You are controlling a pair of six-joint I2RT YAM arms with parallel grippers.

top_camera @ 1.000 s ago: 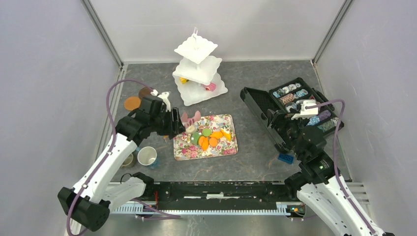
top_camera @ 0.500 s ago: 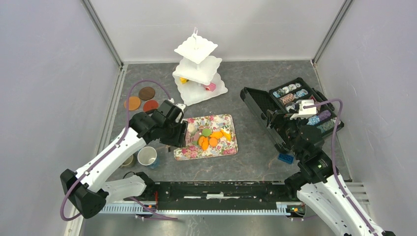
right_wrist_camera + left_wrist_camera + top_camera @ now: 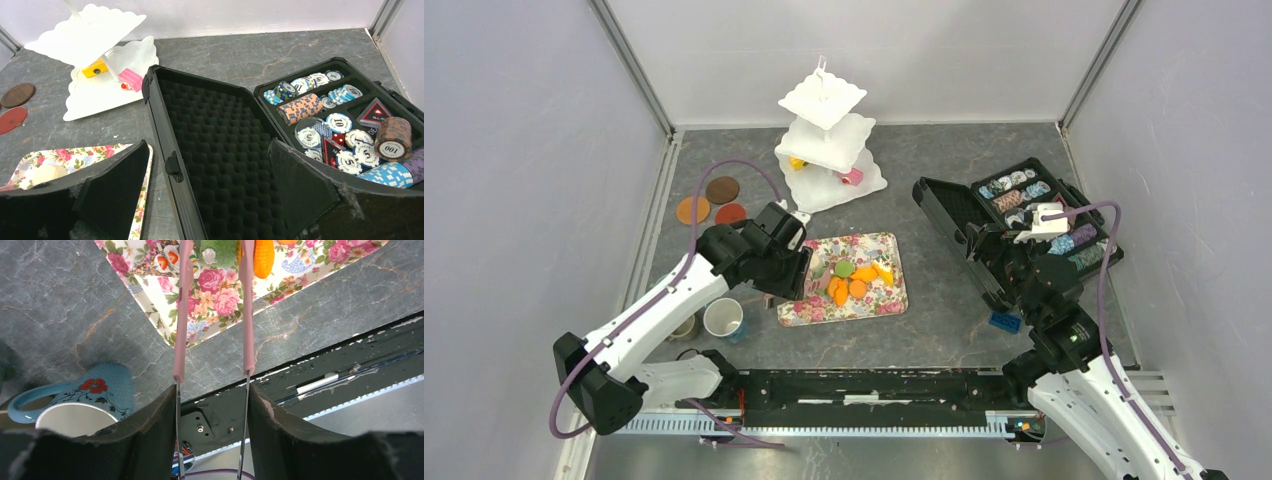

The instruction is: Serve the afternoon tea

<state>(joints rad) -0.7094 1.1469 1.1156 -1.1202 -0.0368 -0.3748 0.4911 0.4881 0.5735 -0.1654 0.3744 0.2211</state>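
My left gripper [image 3: 212, 395] is shut on a pair of pink-tipped metal tongs [image 3: 182, 315], whose arms reach over the floral tray [image 3: 220, 310]. A green cake [image 3: 220, 251] lies between the arms at the frame's top edge, with an orange cake [image 3: 263, 257] just right of them. The tong tips are cut off, so I cannot tell if they pinch anything. From above, the left gripper [image 3: 784, 270] hangs at the tray's left end beside several cakes [image 3: 852, 288]. My right gripper [image 3: 210, 150] stands open over the black case [image 3: 215, 125], holding nothing.
A white tiered stand [image 3: 829, 150] at the back carries a yellow cake [image 3: 797, 163] and a pink one [image 3: 852, 177]. Three saucers [image 3: 722, 189] lie far left. A teal cup [image 3: 723, 318] and a tan cup [image 3: 686, 327] stand near left. A blue brick [image 3: 1003, 322] lies by the case.
The left arm has turned and moved nearer, away from the saucers, bringing the tongs down over the tray's left end. All three saucers now show. The right arm has not moved.
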